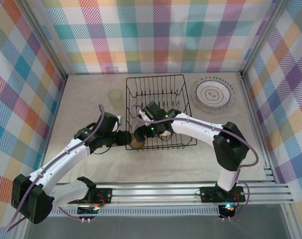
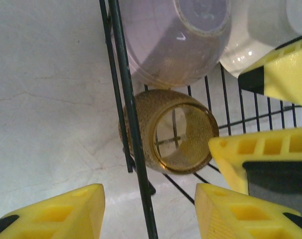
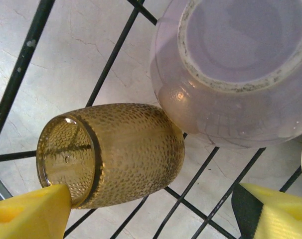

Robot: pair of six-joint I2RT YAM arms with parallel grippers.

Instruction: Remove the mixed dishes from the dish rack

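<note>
At the near-left corner of the dish rack (image 1: 156, 77), the left gripper (image 2: 150, 201) hangs just outside the wire wall. Its jaws are moderately apart and hold nothing, and a rack upright stands between them. Just inside that wall the amber cup (image 3: 126, 152) lies on its side on the rack floor. The right gripper (image 3: 153, 199) reaches in over it with jaws wide. One finger is at the cup's rim, but the jaws are not closed on the cup. Beside the amber cup sits an upturned lavender bowl (image 3: 230, 74), with the cream bowl (image 2: 255, 35) to its right.

Farther off, a pale yellow-green cup (image 1: 115, 96) stands on the worktop (image 1: 86, 109) left of the rack. A ringed plate (image 1: 213, 93) lies to the rack's far right. Those two look unloaded, so I judge the job under halfway, with three pieces left inside.
</note>
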